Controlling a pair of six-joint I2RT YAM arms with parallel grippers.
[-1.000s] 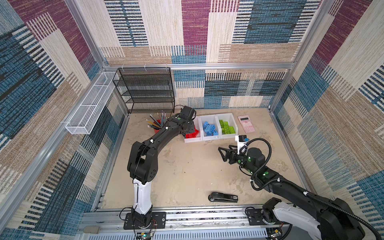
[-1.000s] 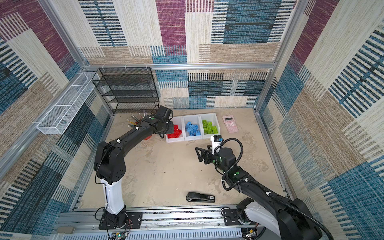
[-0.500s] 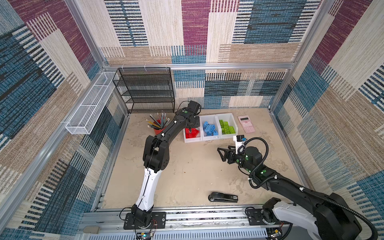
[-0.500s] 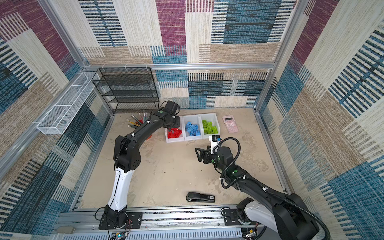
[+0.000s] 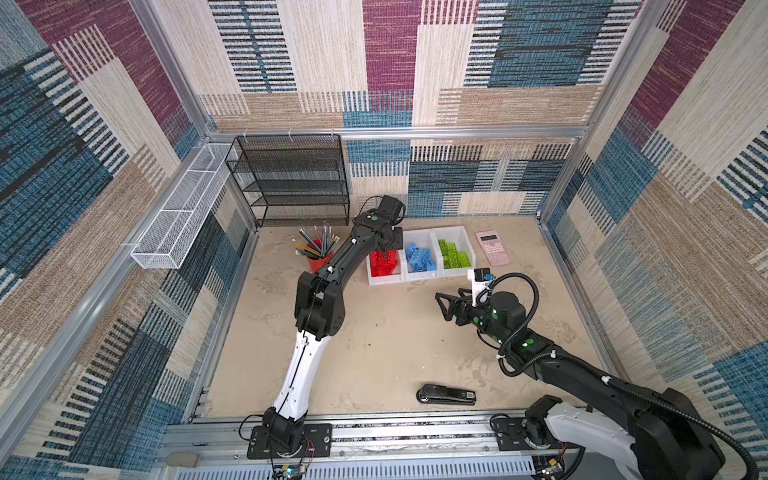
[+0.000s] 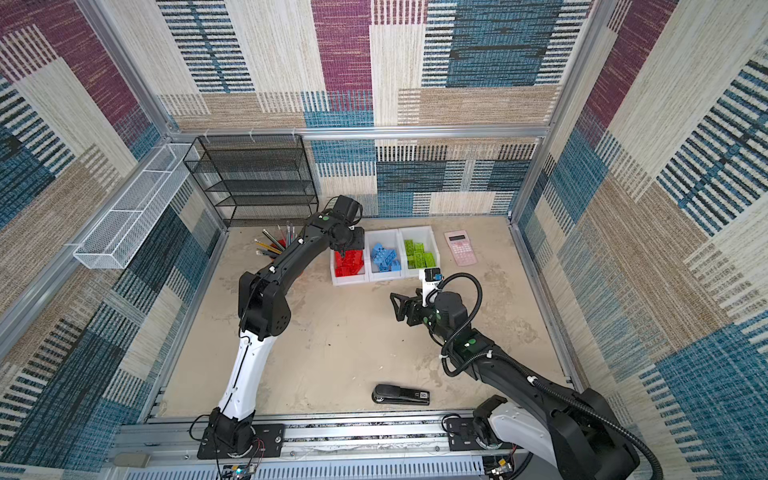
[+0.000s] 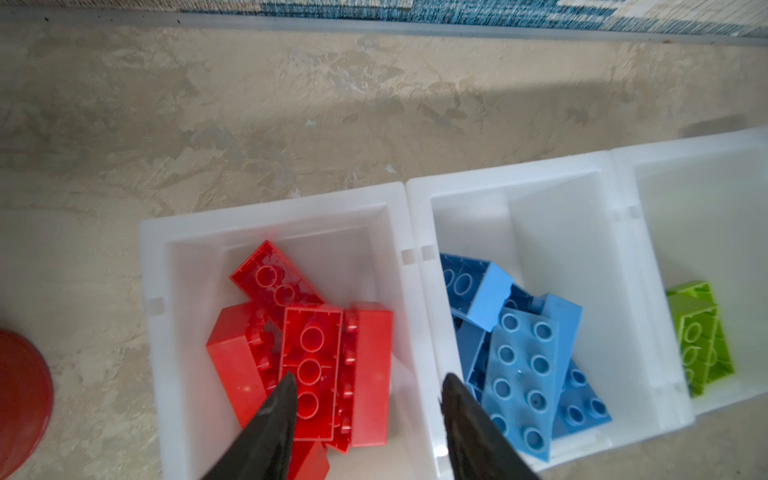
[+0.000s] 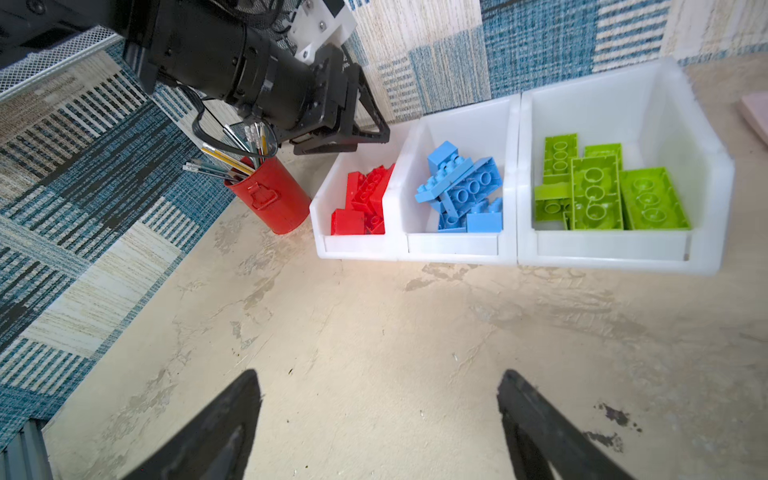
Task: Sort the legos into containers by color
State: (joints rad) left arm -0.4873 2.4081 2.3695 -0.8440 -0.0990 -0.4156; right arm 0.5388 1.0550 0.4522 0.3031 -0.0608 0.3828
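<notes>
Three white containers (image 5: 385,279) stand joined in a row at the back of the table. The left one holds red legos (image 7: 311,353), the middle one blue legos (image 7: 523,365), the right one lime green legos (image 8: 598,195). My left gripper (image 7: 368,386) hangs open just above the red legos (image 5: 384,264), with nothing between its fingers; it also shows in a top view as the left gripper (image 6: 343,251). My right gripper (image 8: 378,386) is open over bare table in front of the containers, a short way from the green container, and shows in both top views as the right gripper (image 5: 441,307).
A red pencil cup (image 5: 318,259) stands just left of the containers, close to my left arm. A pink calculator (image 5: 492,248) lies to their right. A black stapler (image 5: 446,394) lies near the front edge. A black mesh shelf (image 5: 299,178) and a white wire tray (image 5: 183,208) are at the back left.
My left gripper has moved right from beside the pencil cup to above the red container, and its jaws have parted. The right arm has barely moved.
</notes>
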